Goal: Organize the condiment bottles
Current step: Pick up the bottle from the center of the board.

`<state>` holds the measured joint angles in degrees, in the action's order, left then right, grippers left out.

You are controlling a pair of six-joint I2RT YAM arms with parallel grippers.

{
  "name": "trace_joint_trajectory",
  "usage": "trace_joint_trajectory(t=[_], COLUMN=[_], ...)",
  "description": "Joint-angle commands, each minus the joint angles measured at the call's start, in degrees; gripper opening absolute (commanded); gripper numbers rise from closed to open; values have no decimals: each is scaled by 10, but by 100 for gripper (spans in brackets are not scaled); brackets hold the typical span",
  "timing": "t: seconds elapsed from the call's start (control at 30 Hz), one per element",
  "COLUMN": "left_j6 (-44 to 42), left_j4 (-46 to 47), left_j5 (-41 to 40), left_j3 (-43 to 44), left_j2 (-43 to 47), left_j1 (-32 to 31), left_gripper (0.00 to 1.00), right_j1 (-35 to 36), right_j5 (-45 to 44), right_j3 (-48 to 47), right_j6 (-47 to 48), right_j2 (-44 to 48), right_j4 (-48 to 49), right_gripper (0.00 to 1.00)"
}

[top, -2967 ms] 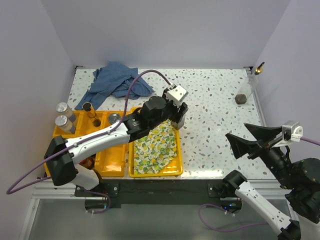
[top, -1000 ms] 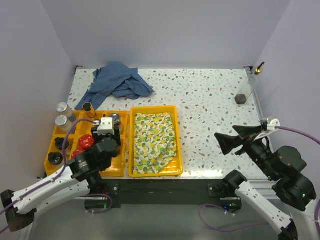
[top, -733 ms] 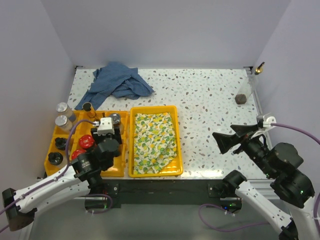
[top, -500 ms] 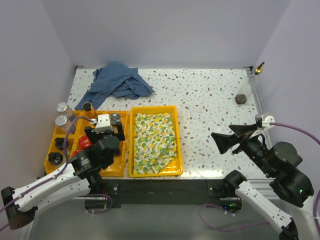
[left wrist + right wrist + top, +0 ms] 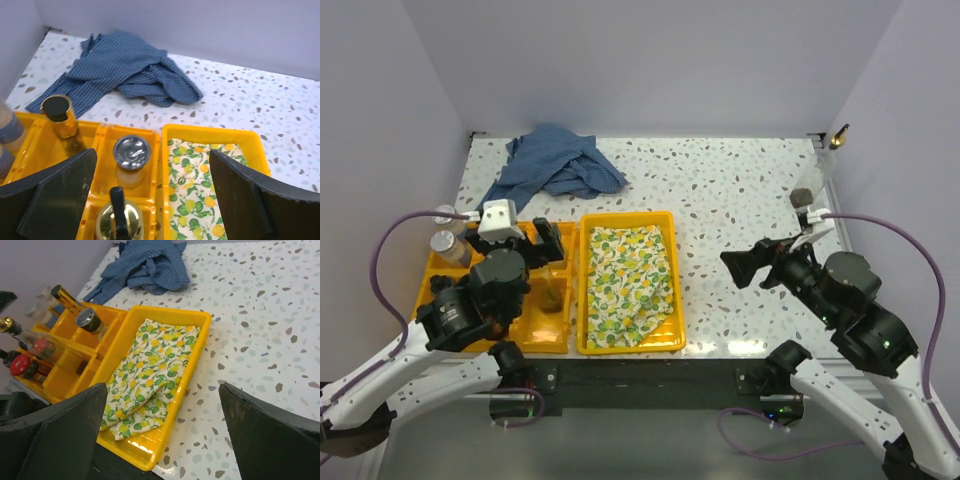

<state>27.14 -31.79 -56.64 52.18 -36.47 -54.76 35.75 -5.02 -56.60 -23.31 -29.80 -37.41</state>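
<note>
Your L gripper (image 5: 152, 155) is spread wide, nothing in it. In the yellow tray (image 5: 30, 150): gold-pourer bottle (image 5: 116, 220) at 6 o'clock, grey-capped shaker (image 5: 131, 151) just beyond, amber bottle (image 5: 57, 112) at 10. R gripper (image 5: 162, 389) also wide, empty.

- No words, numbers or brand marks can be read anywhere — in any of the three views.
- The condiment bottles (image 5: 131, 150) in the yellow trays (image 5: 210, 131) show caps only — any labels are too small or hidden.
- The lemon-print cloth (image 5: 197, 182) carries only a pattern.
</note>
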Motion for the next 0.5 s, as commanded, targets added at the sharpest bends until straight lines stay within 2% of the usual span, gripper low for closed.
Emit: trace_joint_trajectory(t=[0.0, 0.07, 0.13, 0.3, 0.37, 0.47], left_j6=[-117, -155, -194, -225, -233, -238], left_j4=[111, 166, 182, 158, 166, 184], left_j5=[121, 188, 227, 350, 417, 477], left_j3=[34, 42, 71, 157, 174, 173], left_j2=[-13, -32, -76, -202, -237, -265], left_j1=[3, 3, 3, 3, 3, 2], left_gripper=[100, 100, 100, 100, 100, 100], right_j1=[2, 2, 0, -18, -46, -142], right_j5=[-87, -134, -163, -269, -266, -192], right_j3=[17, 11, 0, -59, -68, -79], right_j6=[15, 33, 44, 94, 104, 97], right_j2=[-59, -108, -157, -238, -264, -291], right_j4=[48, 57, 67, 79, 93, 114], right_gripper=[99, 98, 99, 99, 99, 99])
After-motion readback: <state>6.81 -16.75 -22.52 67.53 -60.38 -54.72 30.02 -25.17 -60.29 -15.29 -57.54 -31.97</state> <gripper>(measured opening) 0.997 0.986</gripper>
